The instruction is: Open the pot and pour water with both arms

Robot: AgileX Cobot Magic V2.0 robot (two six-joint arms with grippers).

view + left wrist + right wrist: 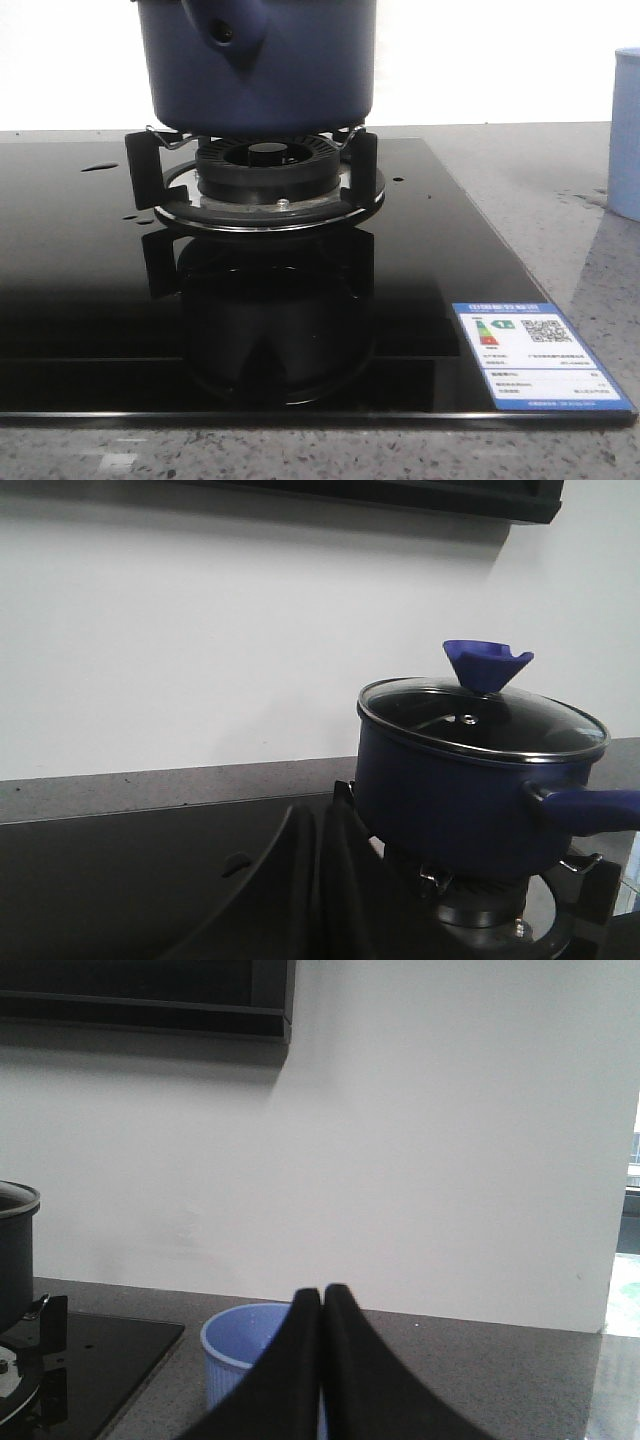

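Note:
The dark navy pot [258, 62] stands on the gas burner [268, 170], its handle stub with a small hole turned toward the front camera. In the left wrist view the pot [450, 790] wears a glass lid [482, 718] with a blue knob [487, 664], and its handle [590, 808] sticks out to one side. My left gripper [322, 815] is shut with nothing in it, apart from the pot's side. My right gripper [322, 1295] is also shut and empty, in front of a pale blue cup [240, 1355]. Neither gripper shows in the front view.
The black glass hob [90, 300] has a label [538, 358] at its front right corner. The pale blue cup [625, 135] stands on the grey stone counter [570, 220] to the hob's right. A white wall lies behind, with a dark shelf [150, 1000] high up.

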